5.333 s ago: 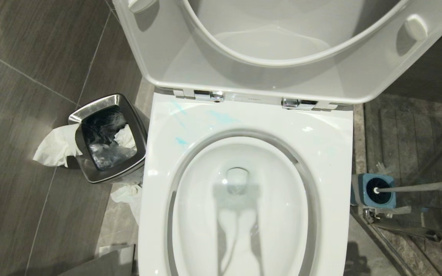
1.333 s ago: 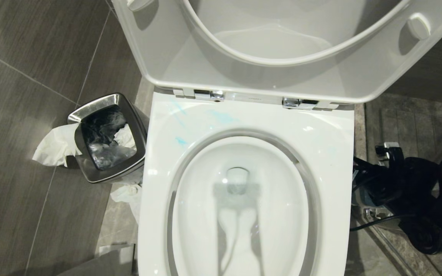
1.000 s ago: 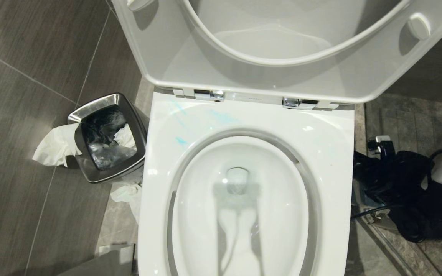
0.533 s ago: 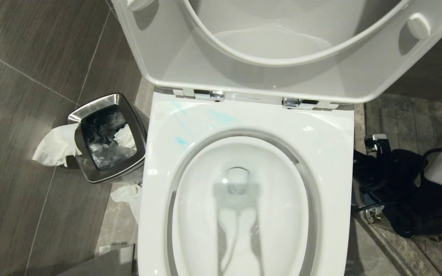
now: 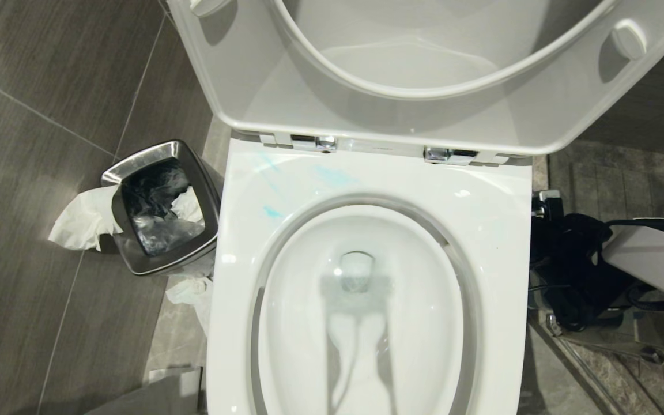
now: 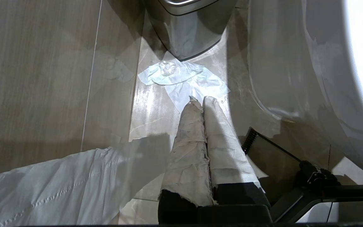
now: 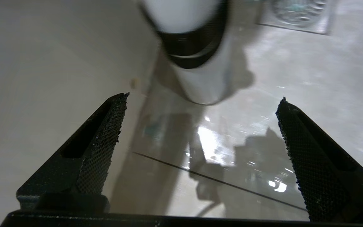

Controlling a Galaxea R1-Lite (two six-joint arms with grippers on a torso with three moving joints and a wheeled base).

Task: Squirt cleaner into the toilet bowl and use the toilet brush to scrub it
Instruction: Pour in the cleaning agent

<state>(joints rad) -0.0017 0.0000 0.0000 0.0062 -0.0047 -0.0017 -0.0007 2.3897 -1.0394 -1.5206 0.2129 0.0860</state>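
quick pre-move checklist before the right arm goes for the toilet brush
1. Right end effector open and empty: ok, jaws wide apart with nothing between them.
2. Toilet brush located: cannot tell; in the head view the right arm covers the floor beside the toilet.
3. Toilet bowl reachable, seat and lid raised: ok.
4. Cleaner applied: ok on the rim, pale blue smears only; inside the basin cannot tell.
5. Left end effector parked clear: ok, shut, low near the steel bin, tissue on the floor under it.

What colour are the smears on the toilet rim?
Pale turquoise-blue smears on the white rim; clearest in the head view.
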